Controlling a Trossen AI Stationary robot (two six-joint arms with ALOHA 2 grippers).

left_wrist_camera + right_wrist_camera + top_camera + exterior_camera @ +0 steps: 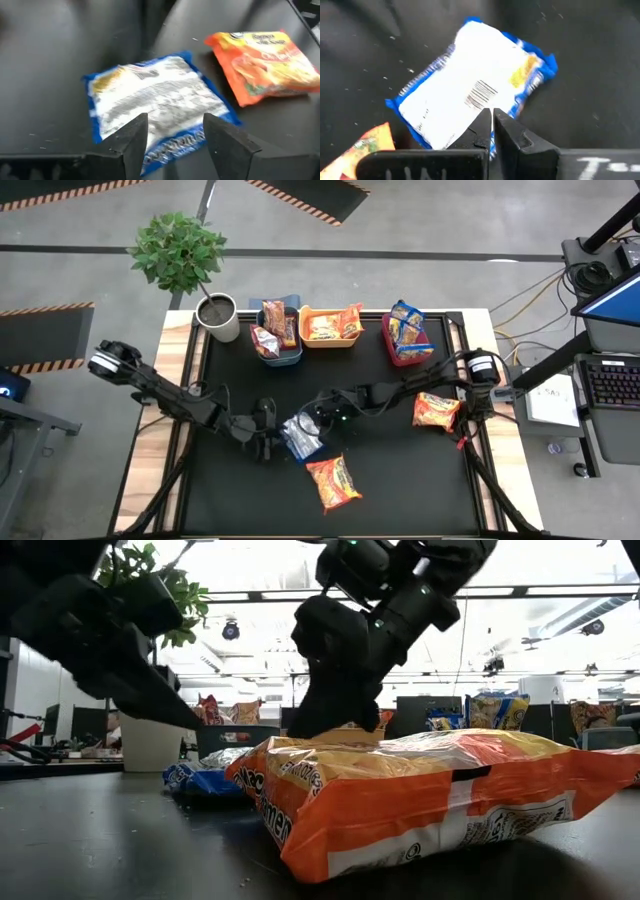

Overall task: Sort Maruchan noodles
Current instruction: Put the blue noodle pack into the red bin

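A blue noodle packet (300,438) lies mid-table, its white barcode side up (465,85). My right gripper (316,423) reaches in from the right and is shut at the packet's edge (491,114). My left gripper (265,435) comes from the left and is open, its fingers (135,142) astride the packet's opposite edge (155,100); whether they touch it I cannot tell. One orange packet (333,482) lies flat nearer the front edge and fills the low view (420,800). Another orange packet (437,411) lies to the right. My right gripper is shut above the blue packet with nothing between its two fingers, coming slanting down from the table's right side. The packet rests on the table (200,780).
Along the far edge stand a blue bin (290,355), a yellow bin (306,320) and a red bin (390,345), each holding packets. A potted plant (218,317) stands left of the bins. Bare black mat lies at the near left and near right.
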